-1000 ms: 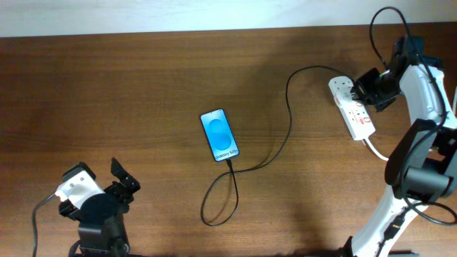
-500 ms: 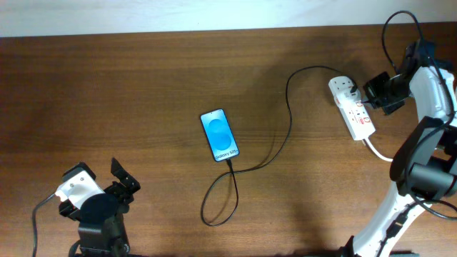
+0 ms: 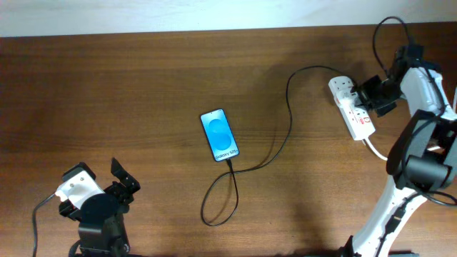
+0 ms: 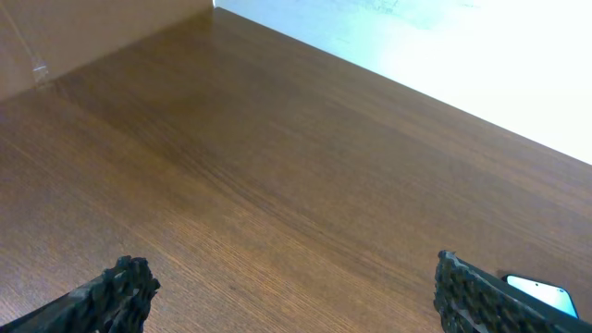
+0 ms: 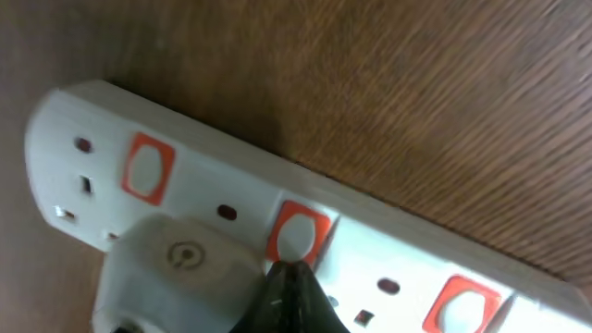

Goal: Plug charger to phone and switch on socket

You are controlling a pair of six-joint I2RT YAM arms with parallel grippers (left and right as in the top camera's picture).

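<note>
The phone (image 3: 218, 134) lies face up mid-table with its blue screen lit; its corner shows in the left wrist view (image 4: 541, 292). The charger cable (image 3: 287, 114) runs from the phone's lower end, loops on the table and reaches the far end of the socket (image 3: 355, 114), a white power strip. In the right wrist view a pale plug (image 5: 176, 268) sits in the socket (image 5: 388, 245) beside a red-framed switch (image 5: 299, 231). My right gripper (image 5: 289, 275) is shut, its tips touching that switch's lower edge. My left gripper (image 4: 296, 296) is open and empty over bare wood.
The strip's thick white cord (image 3: 375, 148) leaves its near end toward the right arm's base. The table's far edge meets a white wall. The left arm (image 3: 96, 207) rests at the front left corner.
My right gripper drew slightly right off the strip, then came back left onto it. The phone, cable and left arm have not moved.
</note>
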